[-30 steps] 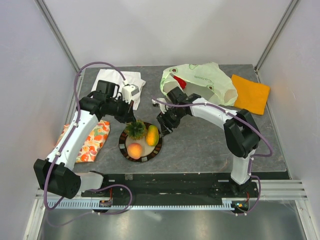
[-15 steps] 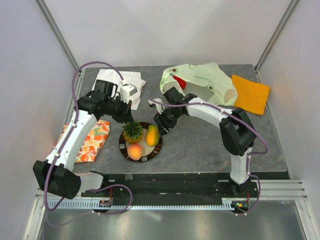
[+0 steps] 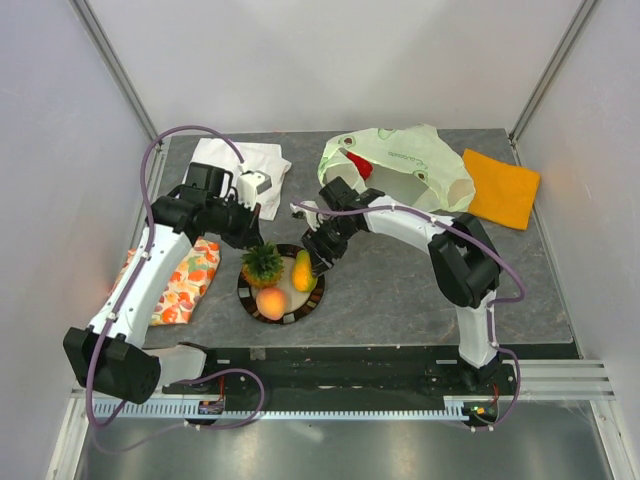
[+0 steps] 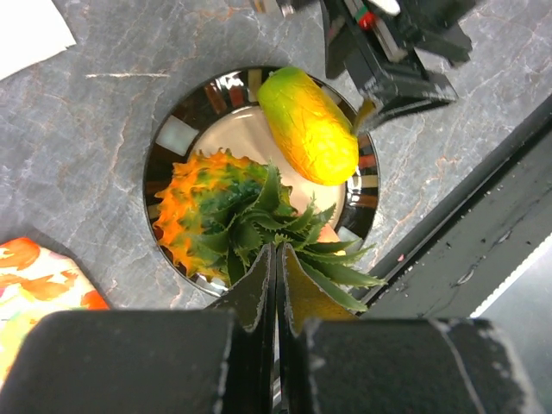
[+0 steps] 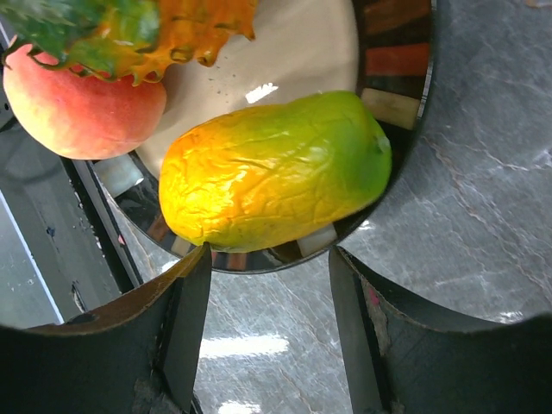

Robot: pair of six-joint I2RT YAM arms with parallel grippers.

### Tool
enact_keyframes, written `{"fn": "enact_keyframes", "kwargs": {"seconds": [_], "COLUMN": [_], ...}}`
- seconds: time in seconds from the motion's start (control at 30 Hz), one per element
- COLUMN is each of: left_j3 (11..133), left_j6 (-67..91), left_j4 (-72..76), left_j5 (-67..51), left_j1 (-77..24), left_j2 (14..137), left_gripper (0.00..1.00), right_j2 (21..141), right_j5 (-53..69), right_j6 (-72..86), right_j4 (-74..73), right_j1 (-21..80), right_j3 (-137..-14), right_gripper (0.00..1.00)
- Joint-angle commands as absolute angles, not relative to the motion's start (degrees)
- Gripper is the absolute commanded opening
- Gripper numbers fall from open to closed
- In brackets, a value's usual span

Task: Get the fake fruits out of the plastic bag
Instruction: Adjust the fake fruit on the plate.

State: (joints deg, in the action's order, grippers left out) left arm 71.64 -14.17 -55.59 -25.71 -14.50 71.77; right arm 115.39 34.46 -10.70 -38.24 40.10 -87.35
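**Left gripper** (image 4: 276, 259): fingers pressed together, tips down among the green crown leaves of the pineapple (image 4: 211, 211). Whether a leaf is caught between them cannot be told.

**Right gripper** (image 5: 269, 254): fingers spread, one on each side of the near edge of the plate (image 5: 392, 60), with nothing between them. The mango (image 5: 276, 168) lies just beyond the tips.

**Plate contents:**
- Pineapple, standing upright, crown toward the left wrist camera.
- Mango, yellow-orange with a green end, beside the pineapple and resting over the rim.
- Peach (image 5: 78, 99), orange-pink, at the plate's near side, touching the pineapple's body.

**Plastic bag** (image 3: 410, 160): pale green and crumpled, at the far right of the table (image 3: 400, 290), well apart from the plate. A red piece (image 3: 357, 163) shows in its open mouth.

**Cloths:**
- Orange cloth (image 3: 502, 187), flat, just right of the bag.
- White cloth (image 3: 240, 160), folded, at the far left.
- Floral cloth (image 3: 185, 280), at the left edge, beside the left arm.
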Motion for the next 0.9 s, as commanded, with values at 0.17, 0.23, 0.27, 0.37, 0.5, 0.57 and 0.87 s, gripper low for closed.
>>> {"fn": "enact_keyframes", "kwargs": {"seconds": [0.17, 0.23, 0.27, 0.37, 0.5, 0.57, 0.87], "left_j3": [68.29, 67.68, 67.59, 67.24, 67.06, 67.06, 68.46], "left_j6": [-16.35, -16.26, -16.0, -15.73, -15.29, -15.12, -14.94], "left_j4": [-54.32, -54.14, -54.05, -53.96, -53.96, -53.88, -53.7], "left_j5": [-22.06, -21.97, -21.89, -21.71, -21.27, -21.36, -22.59], "left_j1": [-14.06, -13.98, -13.89, -13.54, -12.92, -12.48, -11.95], "left_j2": [69.35, 68.91, 68.82, 68.38, 67.68, 67.33, 67.15], "left_gripper": [0.11, 0.21, 0.26, 0.37, 0.46, 0.49, 0.65], "right_j2": [118.3, 119.43, 119.97, 121.72, 123.48, 123.92, 122.0], "right_j5": [34.89, 34.81, 34.72, 34.63, 34.1, 33.93, 32.61], "right_j6": [-9.58, -8.53, -8.26, -7.56, -7.21, -7.21, -9.4], "right_j4": [-36.48, -35.86, -35.77, -35.68, -35.51, -35.51, -37.61], "right_j1": [41.92, 41.92, 41.92, 41.84, 41.92, 41.92, 41.92], "right_j3": [-91.05, -92.02, -92.54, -94.39, -96.59, -97.64, -97.03], "right_gripper": [0.64, 0.64, 0.64, 0.64, 0.64, 0.64, 0.66]}}
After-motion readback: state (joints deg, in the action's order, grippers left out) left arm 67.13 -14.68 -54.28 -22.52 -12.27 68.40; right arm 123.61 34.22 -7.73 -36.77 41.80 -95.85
